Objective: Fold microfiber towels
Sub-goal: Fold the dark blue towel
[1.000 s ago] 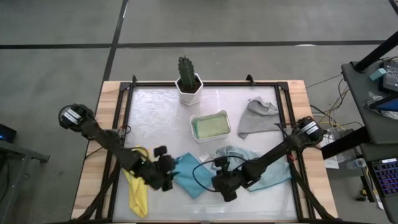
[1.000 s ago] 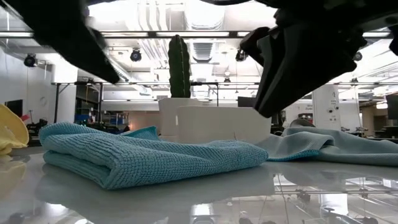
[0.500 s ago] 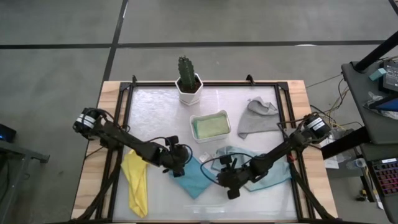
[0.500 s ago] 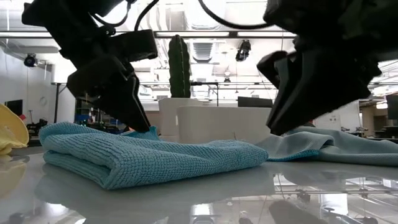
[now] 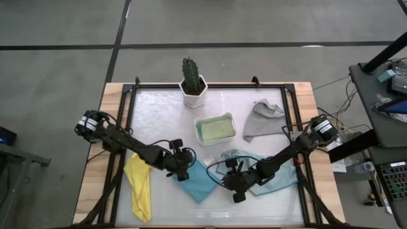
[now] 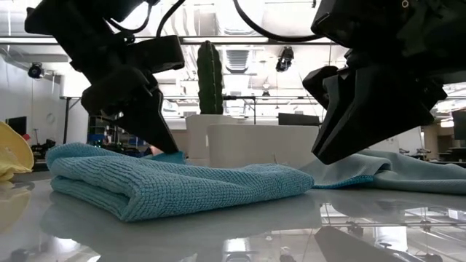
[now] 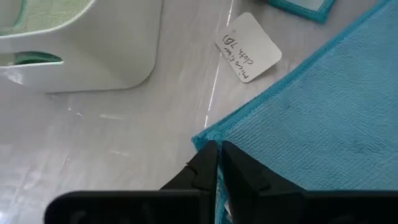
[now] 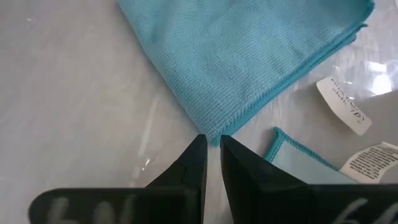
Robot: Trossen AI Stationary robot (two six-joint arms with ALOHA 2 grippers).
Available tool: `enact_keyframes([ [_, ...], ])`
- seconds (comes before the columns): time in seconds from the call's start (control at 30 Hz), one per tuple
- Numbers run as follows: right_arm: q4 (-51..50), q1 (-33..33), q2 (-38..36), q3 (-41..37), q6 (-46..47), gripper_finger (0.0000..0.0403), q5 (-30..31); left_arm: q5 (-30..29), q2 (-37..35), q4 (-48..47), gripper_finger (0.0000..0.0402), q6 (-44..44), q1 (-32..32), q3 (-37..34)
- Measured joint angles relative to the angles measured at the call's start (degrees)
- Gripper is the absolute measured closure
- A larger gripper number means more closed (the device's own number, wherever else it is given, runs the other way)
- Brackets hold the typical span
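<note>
Looking down on the table (image 5: 159, 105), we saw the left gripper (image 5: 185, 166) at the back corner of the folded bright blue towel (image 5: 198, 180), its fingers (image 7: 208, 163) pressed together at the towel's corner edge. The right gripper (image 5: 234, 186) sat at the towel's neighbouring corner, nearest the pale teal towel (image 5: 275, 177), with its fingers (image 8: 198, 162) nearly together; we could not tell whether they had any cloth between them.

The blue towel lay folded near the front middle of the table, with a rounded fold showing in the low view (image 6: 167, 185). The pale teal towel lay spread just beside it on the right, under the right arm. The yellow towel (image 5: 140, 187) was crumpled at the front left, apart from the blue one. The grey towel (image 5: 262, 119) lay rumpled at the back right. The olive green towel (image 5: 215, 129) rested inside the white tray (image 5: 215, 139) in the middle, and a potted cactus (image 5: 192, 81) stood behind it. A small paper tag (image 7: 248, 46) lay on the table between the tray and the blue towel.
</note>
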Motion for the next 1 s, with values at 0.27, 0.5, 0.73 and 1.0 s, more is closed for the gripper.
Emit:
enact_keyframes([
  [0.27,-0.01,0.00,0.04,0.00,0.00,0.0365,-0.02,-0.36,-0.17,-0.15,0.0400,7.30,1.30,1.10],
  [0.5,-0.02,0.00,0.04,0.00,0.00,0.0365,-0.02,-1.50,-0.17,-0.13,0.0400,16.78,1.94,1.23],
  [0.73,-0.02,0.00,0.09,0.00,0.02,0.0364,-0.02,-3.51,-0.20,-0.70,0.0400,17.88,2.59,0.85],
  [1.0,3.70,0.00,0.11,0.00,-1.34,0.0364,-0.02,-3.72,-0.20,-0.72,0.0397,17.84,2.91,0.85],
])
